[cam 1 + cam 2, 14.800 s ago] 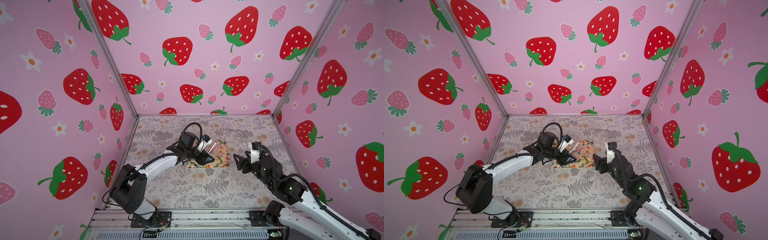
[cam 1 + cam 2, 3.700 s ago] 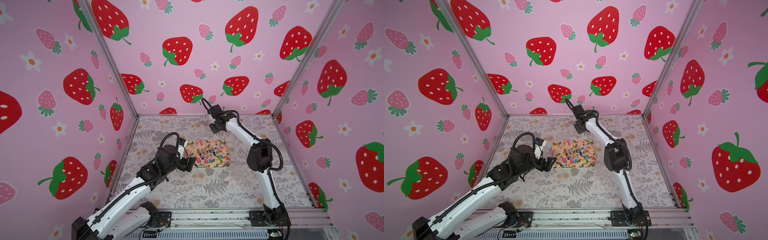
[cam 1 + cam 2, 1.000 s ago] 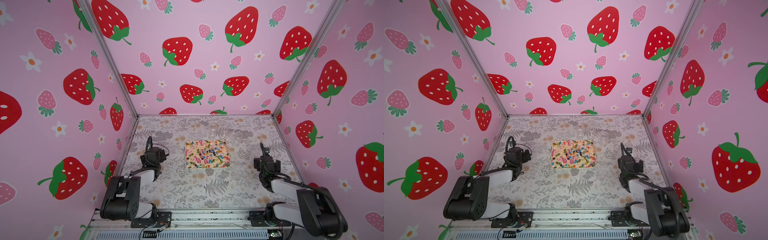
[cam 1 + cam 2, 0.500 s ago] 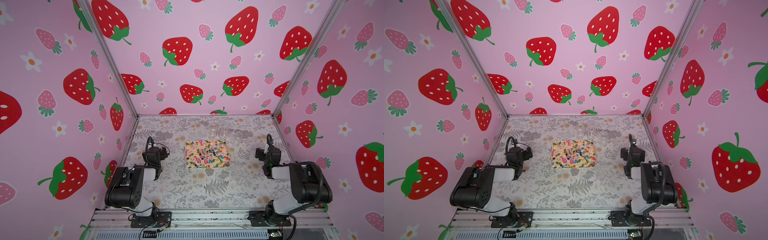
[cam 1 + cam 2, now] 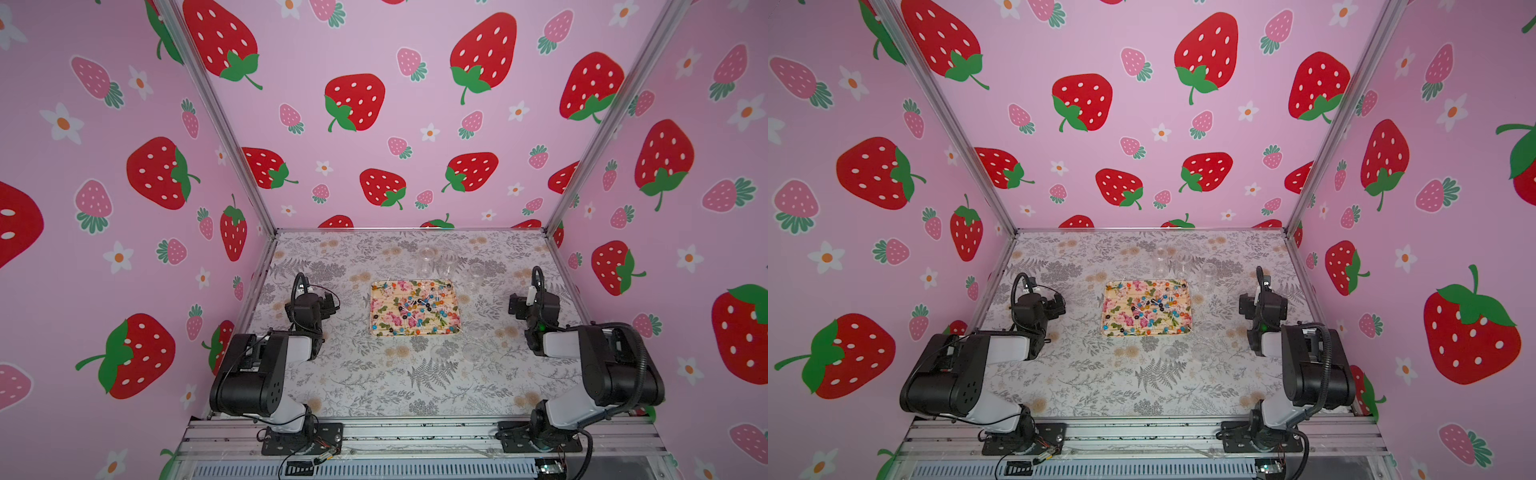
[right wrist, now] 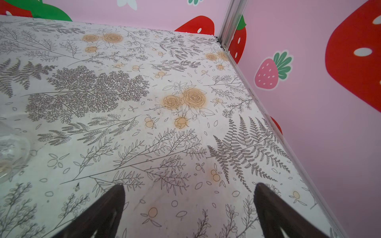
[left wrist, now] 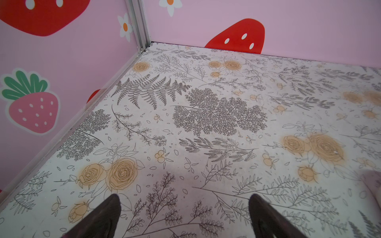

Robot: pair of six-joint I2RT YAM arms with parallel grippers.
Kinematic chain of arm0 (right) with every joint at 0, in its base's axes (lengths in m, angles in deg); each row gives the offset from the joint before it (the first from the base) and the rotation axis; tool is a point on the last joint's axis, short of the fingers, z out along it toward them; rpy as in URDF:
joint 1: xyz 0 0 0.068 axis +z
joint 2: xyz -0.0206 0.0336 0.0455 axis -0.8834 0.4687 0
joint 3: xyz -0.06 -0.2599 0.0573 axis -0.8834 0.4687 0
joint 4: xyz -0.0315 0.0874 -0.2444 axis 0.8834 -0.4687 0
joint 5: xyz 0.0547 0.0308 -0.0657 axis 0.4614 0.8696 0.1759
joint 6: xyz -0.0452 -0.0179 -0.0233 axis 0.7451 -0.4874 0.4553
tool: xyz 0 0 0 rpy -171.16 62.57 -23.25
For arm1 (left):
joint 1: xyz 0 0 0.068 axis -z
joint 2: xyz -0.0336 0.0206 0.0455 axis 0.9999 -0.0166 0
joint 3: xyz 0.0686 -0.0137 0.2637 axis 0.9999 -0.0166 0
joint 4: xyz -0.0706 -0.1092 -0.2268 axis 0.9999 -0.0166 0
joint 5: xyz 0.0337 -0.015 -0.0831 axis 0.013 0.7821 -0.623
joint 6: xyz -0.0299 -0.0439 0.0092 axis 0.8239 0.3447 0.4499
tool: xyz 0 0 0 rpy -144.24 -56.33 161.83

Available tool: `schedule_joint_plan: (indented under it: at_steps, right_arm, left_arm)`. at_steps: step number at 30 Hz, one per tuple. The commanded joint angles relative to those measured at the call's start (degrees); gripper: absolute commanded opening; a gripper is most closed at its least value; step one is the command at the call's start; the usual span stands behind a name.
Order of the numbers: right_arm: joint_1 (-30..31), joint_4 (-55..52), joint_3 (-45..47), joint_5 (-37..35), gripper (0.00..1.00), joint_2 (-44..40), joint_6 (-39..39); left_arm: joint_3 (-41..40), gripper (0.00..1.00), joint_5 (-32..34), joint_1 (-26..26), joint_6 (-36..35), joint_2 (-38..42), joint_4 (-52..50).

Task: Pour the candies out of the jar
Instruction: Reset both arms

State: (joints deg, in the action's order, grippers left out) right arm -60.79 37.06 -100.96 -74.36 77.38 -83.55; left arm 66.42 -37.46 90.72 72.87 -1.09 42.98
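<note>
The candies lie scattered over a floral tray in the middle of the table, seen in both top views. Three clear jars stand just behind the tray and look empty; one shows at the edge of the right wrist view. My left gripper rests left of the tray, open and empty. My right gripper rests right of the tray, open with only tabletop between its fingers.
Clear round lids lie on the patterned tabletop in front of the tray. Pink strawberry walls close in the left, back and right sides. A metal rail runs along the front edge with both arm bases.
Both arms have folded back over their bases, and the grippers have settled at the sides of the tray. Jaws opened wider. Tray and candies have not moved, but the jar from my left gripper now stands behind the tray.
</note>
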Motion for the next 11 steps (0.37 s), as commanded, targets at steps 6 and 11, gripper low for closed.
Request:
schedule_joint_plan:
  at_steps: [6,11]
  right_arm:
    - [0.1,0.4,-1.0,0.4,0.99,0.2,-0.2]
    - [0.1,0.7,-0.8,0.5,0.99,0.0,-0.2]
  left_arm:
    - [1.3,0.99,0.1,0.2,-0.5,-0.4,1.1]
    - [0.6,0.99,0.1,0.2,-0.6,-0.1,1.8]
